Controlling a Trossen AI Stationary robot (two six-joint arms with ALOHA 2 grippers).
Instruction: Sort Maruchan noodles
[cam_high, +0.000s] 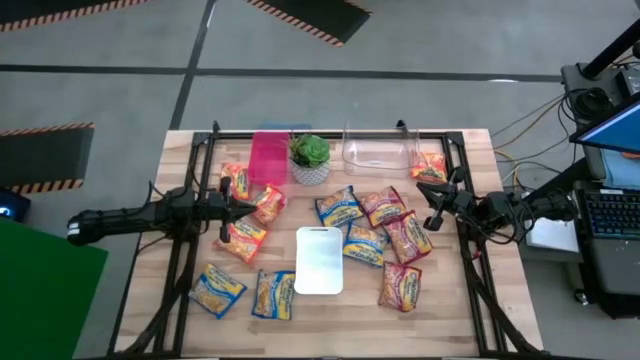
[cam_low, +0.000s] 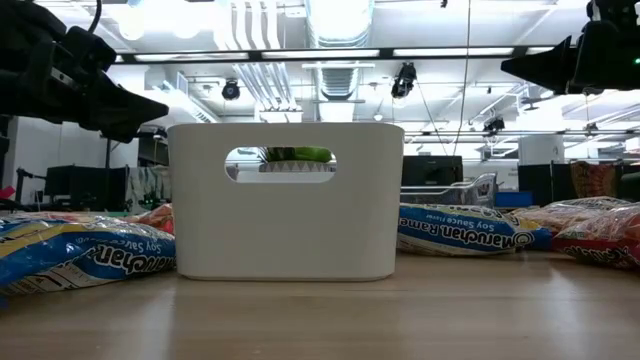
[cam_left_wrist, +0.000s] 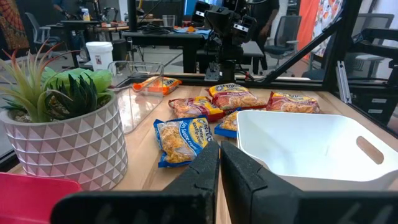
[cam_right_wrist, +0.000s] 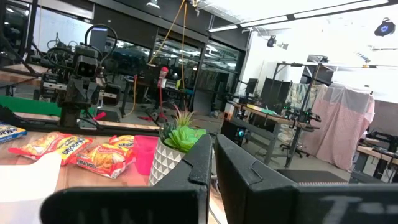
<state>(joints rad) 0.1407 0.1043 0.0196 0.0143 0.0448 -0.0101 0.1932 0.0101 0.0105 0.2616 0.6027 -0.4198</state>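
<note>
The left tool (cam_high: 228, 207) hangs above the table's left half with its 2 dark angular fingers (cam_left_wrist: 198, 171) pressed together, pinching nothing. The right tool (cam_high: 437, 192) is raised over the right edge, its fingers (cam_right_wrist: 202, 163) likewise pressed together and empty.

The Maruchan noodles (cam_high: 347, 209), flat crinkly plastic packets with yellow-orange fronts, lie scattered across the pale wooden plank table (cam_high: 340, 335): several around the left tool, a cluster right of centre, and 1 beside the clear bin.

A smooth white rectangular bin (cam_high: 319, 260) with rounded corners and slot handles stands at the centre. Along the far edge are a pink bin (cam_high: 268, 157), a spiky green plant (cam_high: 309, 151) in a faceted white pot, and a clear plastic bin (cam_high: 377, 152).
</note>
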